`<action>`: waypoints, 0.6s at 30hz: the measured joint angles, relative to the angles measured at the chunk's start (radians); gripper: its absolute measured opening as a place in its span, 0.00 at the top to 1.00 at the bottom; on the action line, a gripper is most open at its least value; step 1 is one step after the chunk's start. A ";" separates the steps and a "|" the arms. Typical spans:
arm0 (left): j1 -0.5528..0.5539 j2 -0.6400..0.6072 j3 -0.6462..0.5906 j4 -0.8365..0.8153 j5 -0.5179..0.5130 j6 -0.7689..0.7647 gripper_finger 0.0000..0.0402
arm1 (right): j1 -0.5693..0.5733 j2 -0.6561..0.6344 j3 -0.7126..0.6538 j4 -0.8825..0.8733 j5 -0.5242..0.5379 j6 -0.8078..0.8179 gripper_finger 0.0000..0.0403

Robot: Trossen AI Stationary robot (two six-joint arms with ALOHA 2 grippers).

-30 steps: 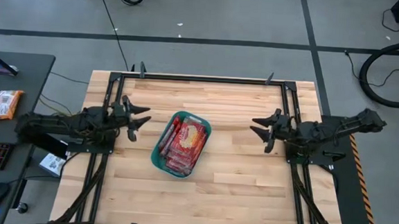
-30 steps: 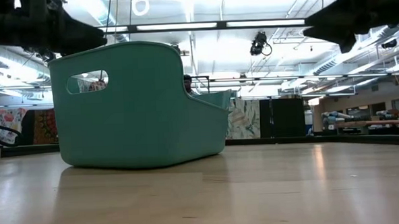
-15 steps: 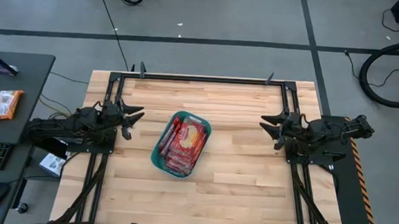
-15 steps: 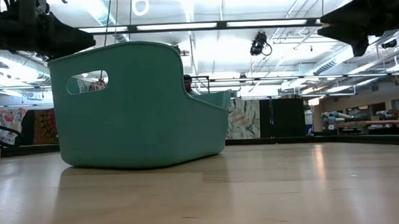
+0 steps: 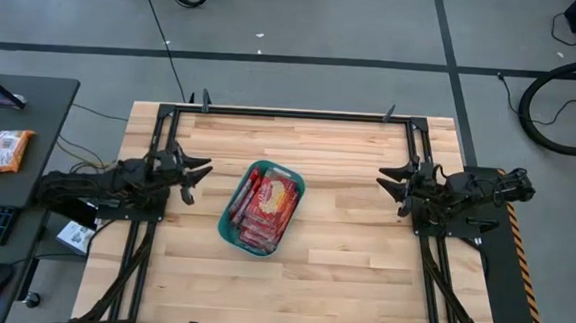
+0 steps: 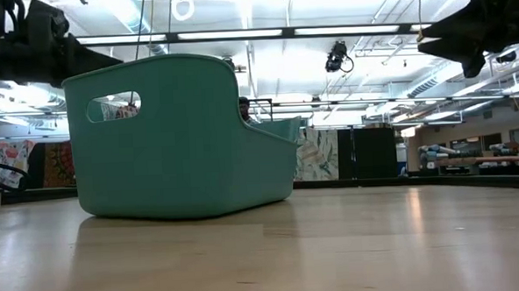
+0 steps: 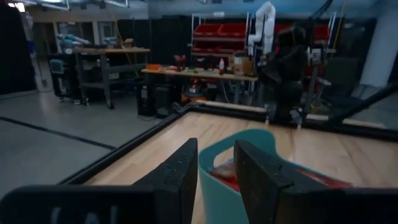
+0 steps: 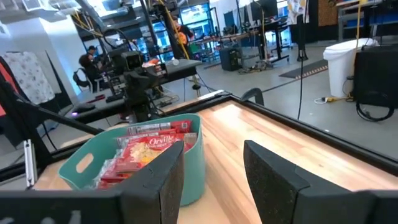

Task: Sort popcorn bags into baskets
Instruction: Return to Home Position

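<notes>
Red popcorn bags (image 5: 267, 204) piled in teal bin (image 5: 227, 221), just left of centre on worktop (image 5: 352, 256). Left claw (image 5: 199, 170) mid-left and right claw (image 5: 384, 177) mid-right, both part open, empty, apart from bin.

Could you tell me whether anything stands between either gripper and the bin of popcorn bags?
Nothing visible does. Only table lies between the left gripper and the bin, and between the right gripper and it. The bags lie inside.
</notes>
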 joint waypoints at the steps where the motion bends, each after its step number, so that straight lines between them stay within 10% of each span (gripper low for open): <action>1: 0.000 0.000 -0.010 0.022 0.000 -0.001 0.73 | 0.000 0.000 0.000 -0.001 0.000 0.004 0.58; 18: 0.000 0.000 -0.045 0.058 0.258 -0.023 0.73 | 0.000 0.000 -0.197 0.282 -0.004 -0.015 0.58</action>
